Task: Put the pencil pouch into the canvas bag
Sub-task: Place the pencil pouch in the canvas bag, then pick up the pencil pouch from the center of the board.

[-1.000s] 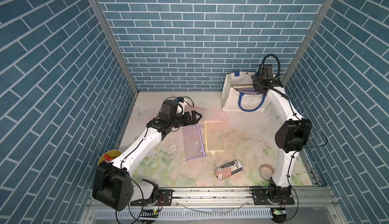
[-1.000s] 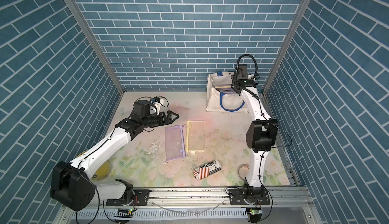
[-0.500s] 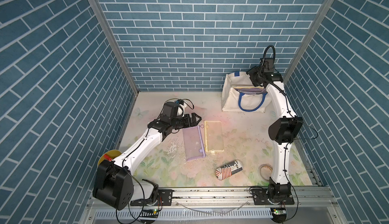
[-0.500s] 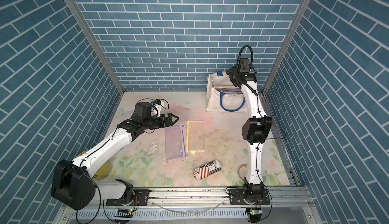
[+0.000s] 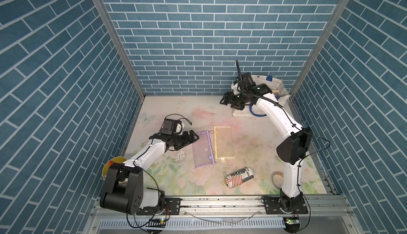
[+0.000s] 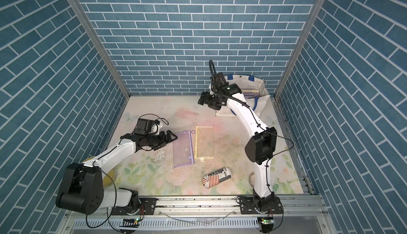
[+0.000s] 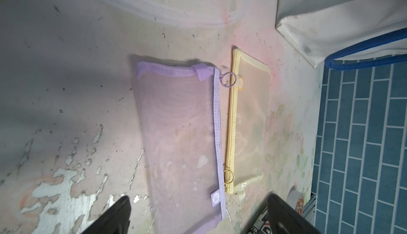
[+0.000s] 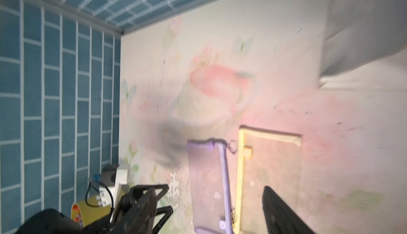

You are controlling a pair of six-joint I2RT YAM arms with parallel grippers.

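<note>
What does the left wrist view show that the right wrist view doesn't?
Only the left wrist view: the canvas bag's blue handle and the edge of a newsprint-patterned pouch. Only the right wrist view: the left arm's wrist and a yellow bucket. Both: the purple mesh pouch and yellow mesh pouch side by side on the mat.

The floral table [image 5: 198,116] is carrying a purple pouch [image 5: 202,149] lying just beside a yellow pouch [image 5: 223,141] mid-table, a printed pouch [image 5: 240,176] toward the front edge, and the canvas bag [image 5: 282,86] sitting in its far right corner.
</note>
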